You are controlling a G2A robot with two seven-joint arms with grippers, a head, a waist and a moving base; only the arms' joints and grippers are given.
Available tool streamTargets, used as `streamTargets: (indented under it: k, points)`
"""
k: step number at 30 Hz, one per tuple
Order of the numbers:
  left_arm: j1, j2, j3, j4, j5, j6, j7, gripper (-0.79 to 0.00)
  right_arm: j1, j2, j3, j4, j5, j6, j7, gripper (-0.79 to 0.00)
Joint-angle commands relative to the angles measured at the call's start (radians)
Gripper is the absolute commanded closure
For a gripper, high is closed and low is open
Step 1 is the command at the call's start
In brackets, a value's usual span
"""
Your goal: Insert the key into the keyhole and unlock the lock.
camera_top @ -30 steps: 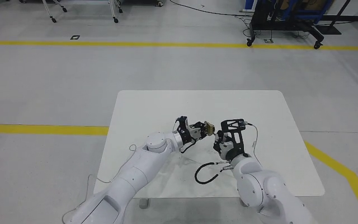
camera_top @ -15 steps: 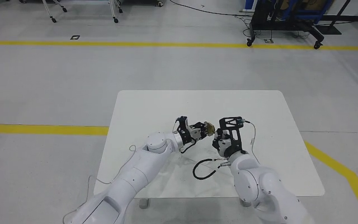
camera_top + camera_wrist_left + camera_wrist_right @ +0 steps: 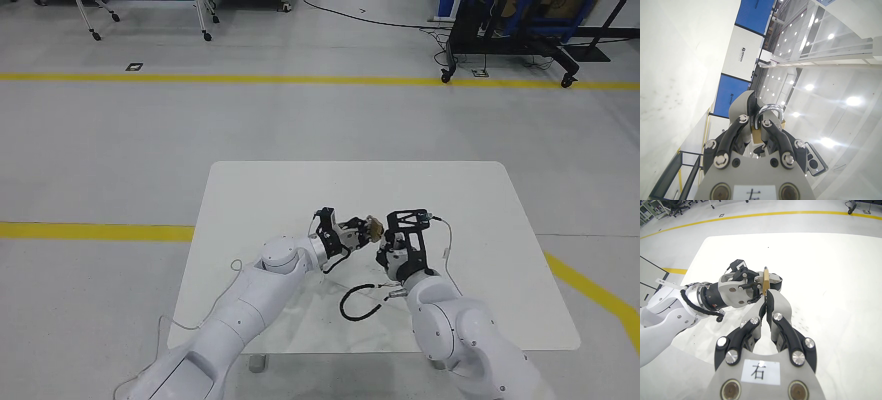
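A white table with rounded corners is standing on a pale grey floor that is crossed by yellow lines. Two white robot arms are reaching in over the table's near edge and meeting above its middle. The left arm is coming in from the near left corner, and the right arm is coming in from the near right side. A loop of black cable is hanging from the right arm just beside its wrist.

The left gripper is holding a brass padlock in the air above the table, with its two fingers pinching the lock by its shackle. The lock's chrome shackle is looping around one of those fingers and looks closed. In the right wrist view the lock is showing edge-on, with its lower end pointing toward the right gripper.

The right gripper is facing the left one at close range. Its fingers are drawn almost fully together, with only a thin slit between the dark ribbed pads. Their tips are sitting right at the lower end of the lock. Whether a key is being pinched between those pads cannot be told, as that spot is too small and hidden.
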Motion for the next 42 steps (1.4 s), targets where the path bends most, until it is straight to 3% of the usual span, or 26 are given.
streamTargets:
  k: [1, 13, 42]
  points:
    - [0.001, -0.001, -0.003, 0.0, 0.001, 0.0, 0.0, 0.0, 0.002, -0.003, -0.003, 0.002, -0.002, 0.003, 0.0, 0.0]
    - [0.006, -0.006, -0.018, -0.002, 0.027, -0.007, 0.009, 0.0, 0.001, -0.021, -0.035, 0.015, -0.05, 0.046, -0.044, 0.0]
    - [0.029, -0.009, -0.039, -0.03, 0.143, -0.082, 0.03, 0.0, 0.065, -0.066, -0.059, 0.065, -0.129, 0.111, 0.035, 0.0]
